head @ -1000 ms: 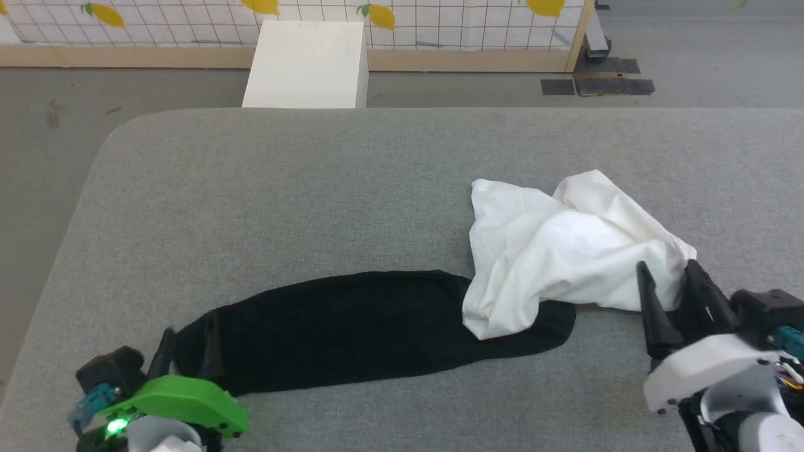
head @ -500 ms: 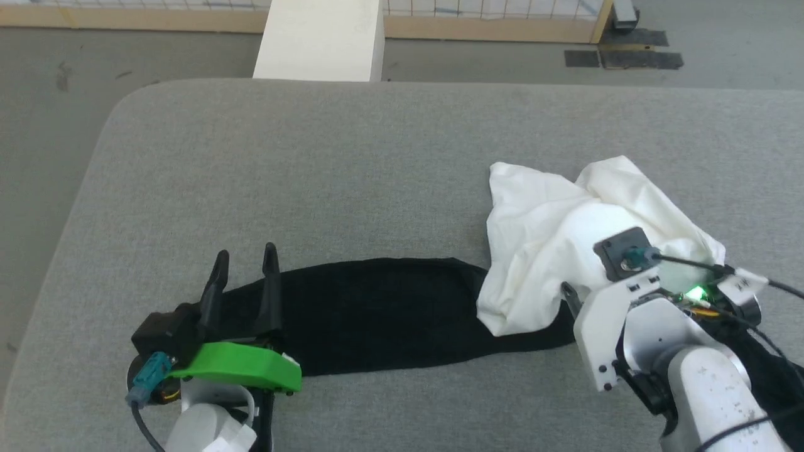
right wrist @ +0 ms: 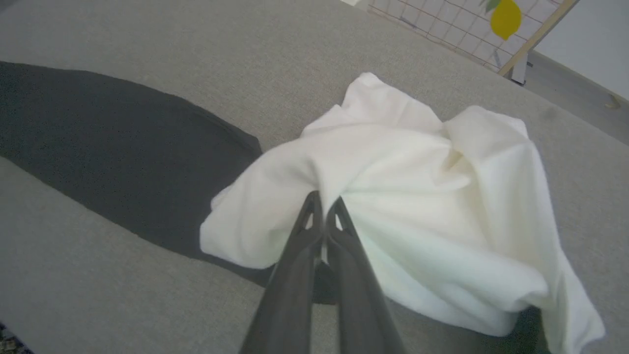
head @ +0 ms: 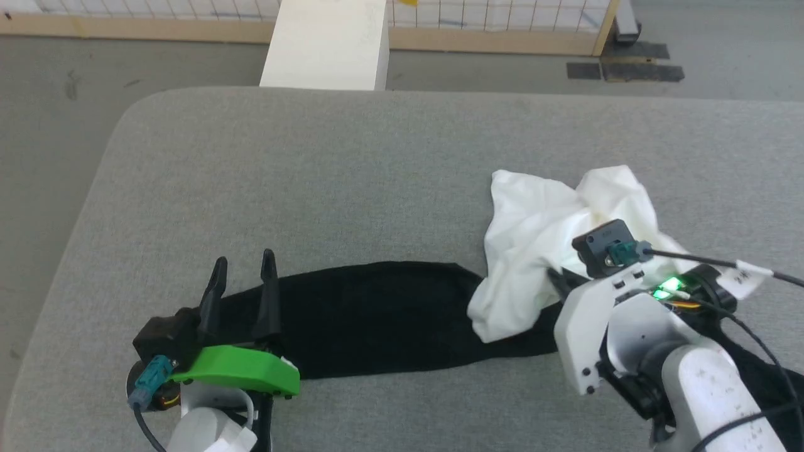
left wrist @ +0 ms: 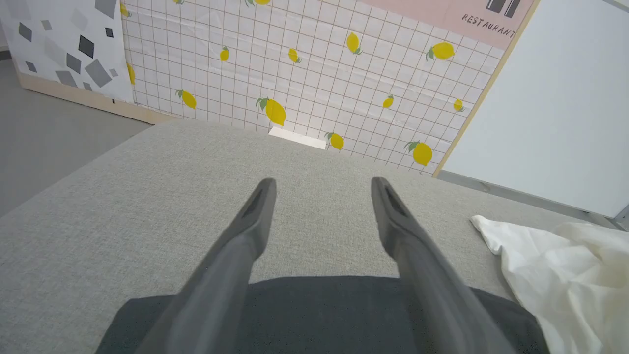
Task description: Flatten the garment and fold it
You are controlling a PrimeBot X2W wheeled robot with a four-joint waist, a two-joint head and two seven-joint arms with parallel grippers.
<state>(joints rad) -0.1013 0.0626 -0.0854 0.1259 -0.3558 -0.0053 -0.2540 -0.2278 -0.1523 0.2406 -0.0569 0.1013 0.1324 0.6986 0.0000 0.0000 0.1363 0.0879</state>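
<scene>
The garment lies on the grey table (head: pixel 314 176): a long black sleeve (head: pixel 377 314) stretches left, and the white body (head: pixel 534 232) is crumpled at the right. My left gripper (head: pixel 242 276) is open over the sleeve's left end, its fingers (left wrist: pixel 245 241) spread with black cloth (left wrist: pixel 319 314) below them. My right gripper (right wrist: pixel 323 199) is shut, pinching a raised fold of the white body (right wrist: pixel 442 196). In the head view its wrist covers most of the fingers (head: pixel 556 279). More black cloth (head: pixel 766 376) shows under the right forearm.
A rigid white box (head: pixel 323 44) stands on the floor just past the table's far edge. Behind it runs a lemon-print grid wall (left wrist: pixel 319 73) with a wooden base. The table's rounded left corner (head: pixel 125 125) drops to grey floor.
The head camera has shifted. Since a second ago the left gripper has come forward over the sleeve's end, and the right gripper has swung onto the white cloth, which now bunches toward it.
</scene>
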